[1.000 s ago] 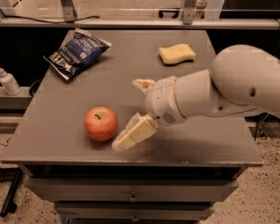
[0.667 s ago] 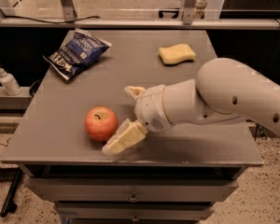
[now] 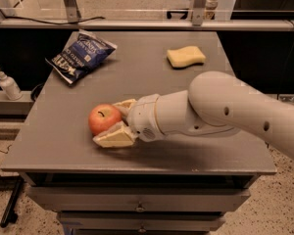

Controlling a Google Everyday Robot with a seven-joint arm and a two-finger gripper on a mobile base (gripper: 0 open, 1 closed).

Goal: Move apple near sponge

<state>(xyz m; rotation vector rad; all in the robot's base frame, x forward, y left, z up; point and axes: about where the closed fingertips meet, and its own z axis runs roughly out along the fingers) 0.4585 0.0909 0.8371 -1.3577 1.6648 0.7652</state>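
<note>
On the near left part of the grey table [image 3: 59, 148] the apple [image 3: 103, 118] is seen, resting on the surface with its dark stem turned upward. The gripper [image 3: 108, 123] is placed right at the apple's right side, close above the tabletop. Its cream fingers [image 3: 113, 136] are part open, one lying along the apple's upper right and the other along its near lower side, so that the fruit is partly set between them. The jaws are closing on the apple; the apple is bracketed but not seen to be lifted. The white arm [image 3: 235, 106] is stretched in from the right, across the table's front half.

At the far right of the table the sponge [image 3: 186, 56] is laid flat, well apart from the apple.

At the far left a blue snack bag [image 3: 81, 56] is lying crumpled and flat; its mouth is not seen to be open, and nothing of its contents can be made out. Below the tabletop two drawers [image 3: 137, 200] are shown pushed shut, so whatever is kept in them is hidden. Off the table, on a ledge at the left, a small white pump bottle [image 3: 9, 85] is stood upright; how full it is cannot be told.
</note>
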